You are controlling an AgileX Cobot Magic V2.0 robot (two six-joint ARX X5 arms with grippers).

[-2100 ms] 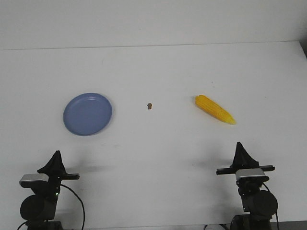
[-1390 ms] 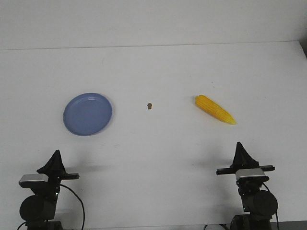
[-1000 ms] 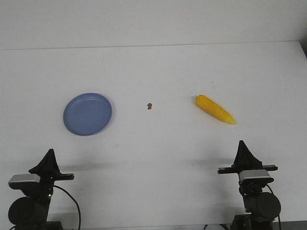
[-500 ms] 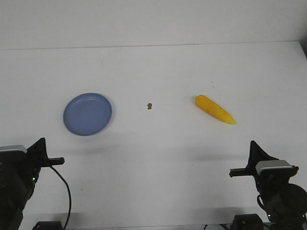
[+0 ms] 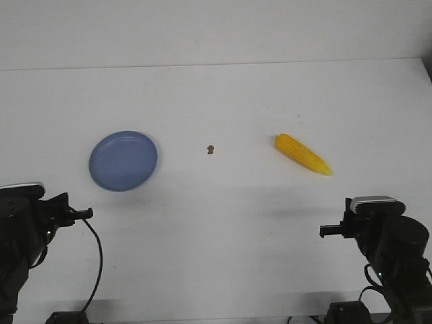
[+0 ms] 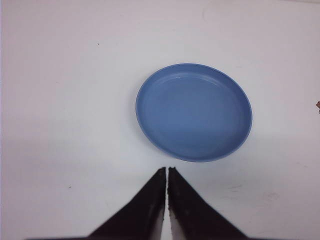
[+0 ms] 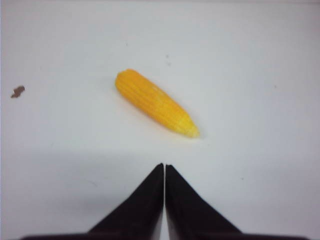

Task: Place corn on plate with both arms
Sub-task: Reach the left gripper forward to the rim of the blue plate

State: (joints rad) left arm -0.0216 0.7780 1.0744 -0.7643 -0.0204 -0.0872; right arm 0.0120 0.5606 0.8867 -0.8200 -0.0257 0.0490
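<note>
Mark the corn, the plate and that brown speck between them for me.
corn (image 5: 302, 154), front view, middle of the cob.
plate (image 5: 123, 160), front view, bare blue centre.
brown speck (image 5: 210, 148), front view, on the mark itself.

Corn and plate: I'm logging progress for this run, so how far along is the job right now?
Nothing is done yet: the corn lies on the table, well to the right of the empty plate. In hand: the right gripper faces the corn with fingers shut, short of touching it, and the left gripper, also shut, faces the plate. Left: opening, grasping the corn, carrying it across and setting it on the plate.
</note>
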